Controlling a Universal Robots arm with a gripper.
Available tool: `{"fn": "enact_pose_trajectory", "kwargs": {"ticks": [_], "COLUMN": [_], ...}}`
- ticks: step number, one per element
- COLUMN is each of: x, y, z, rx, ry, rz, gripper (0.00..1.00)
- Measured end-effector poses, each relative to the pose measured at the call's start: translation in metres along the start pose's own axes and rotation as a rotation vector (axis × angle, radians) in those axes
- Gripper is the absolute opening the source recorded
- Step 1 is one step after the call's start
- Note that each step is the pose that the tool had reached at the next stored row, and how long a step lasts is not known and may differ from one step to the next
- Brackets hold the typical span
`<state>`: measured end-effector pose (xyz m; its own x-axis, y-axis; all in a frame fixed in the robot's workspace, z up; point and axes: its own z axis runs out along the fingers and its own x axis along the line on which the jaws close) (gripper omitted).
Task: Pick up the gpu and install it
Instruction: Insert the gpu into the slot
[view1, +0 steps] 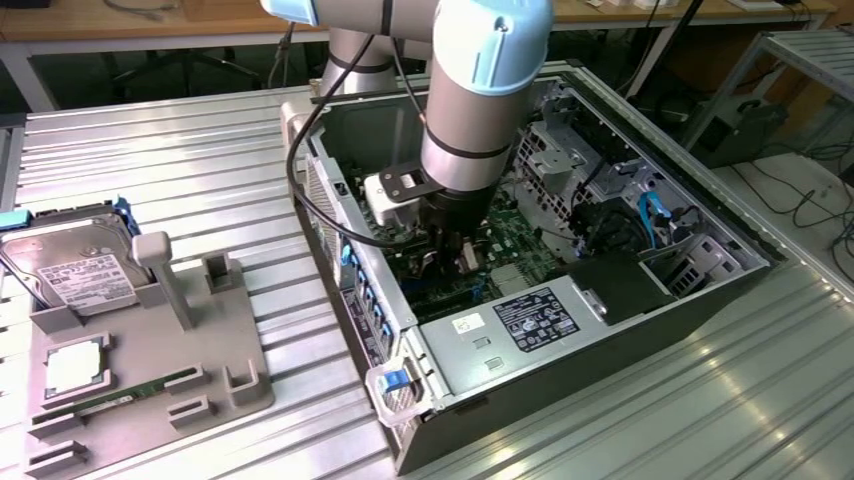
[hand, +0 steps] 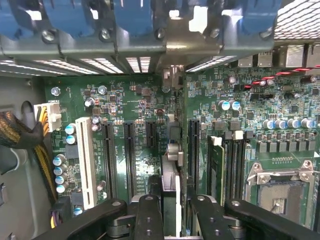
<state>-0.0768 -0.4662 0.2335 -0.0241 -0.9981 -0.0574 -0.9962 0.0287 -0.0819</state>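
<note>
gpu (hand: 171, 175) is what I see clamped edge-on in the gripper (hand: 177, 215). It is a thin card with a silver metal end, and the two black fingers (hand: 150, 215) are closed against its faces. The card hangs just above the green motherboard (hand: 135, 100), lined up with the long black expansion slots (hand: 129, 155) and between them and the memory sockets (hand: 235, 165). I cannot tell whether its lower edge is touching a slot.

In the exterior view, the arm (view1: 474, 90) comes in from 12 o'clock and drops almost straight down into the open computer case (view1: 667, 300), which lies on its side on a ribbed metal table (view1: 174, 170). The gripper (view1: 454, 245) is below the case rim, in the left part of the opening, with the gpu (view1: 467, 258) showing pale beneath it. A black cable (view1: 300, 170) loops off the wrist toward 9 o'clock, over the case wall.

Room is tight. The case's rear wall (view1: 350, 290), with its blue clips, stands close to the gripper at 8 o'clock. The silver power supply (view1: 527, 325) is near at 5 o'clock, and the drive cage (view1: 567, 150) rises at 2 o'clock. The space directly over the slots is open.

Well apart at 9 o'clock, a grey holder tray (view1: 200, 340) carries a hard drive (view1: 74, 265), a processor chip (view1: 74, 365) and a narrow memory stick (view1: 120, 400).
</note>
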Motion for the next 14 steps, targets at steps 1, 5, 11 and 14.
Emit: {"fn": "enact_pose_trajectory", "kwargs": {"ticks": [1, 5, 11, 14], "x": [0.0, 0.0, 0.0001, 0.0], "y": [0.0002, 0.0001, 0.0011, 0.0012], "z": [0.0019, 0.002, 0.0076, 0.0084], "rx": [-0.0021, -0.0022, -0.0029, -0.0022], "ry": [-0.0006, -0.0007, 0.0008, -0.0007], "rz": [0.0, 0.0, 0.0, 0.0], "gripper": [0.27, 0.27, 0.27, 0.27]}}
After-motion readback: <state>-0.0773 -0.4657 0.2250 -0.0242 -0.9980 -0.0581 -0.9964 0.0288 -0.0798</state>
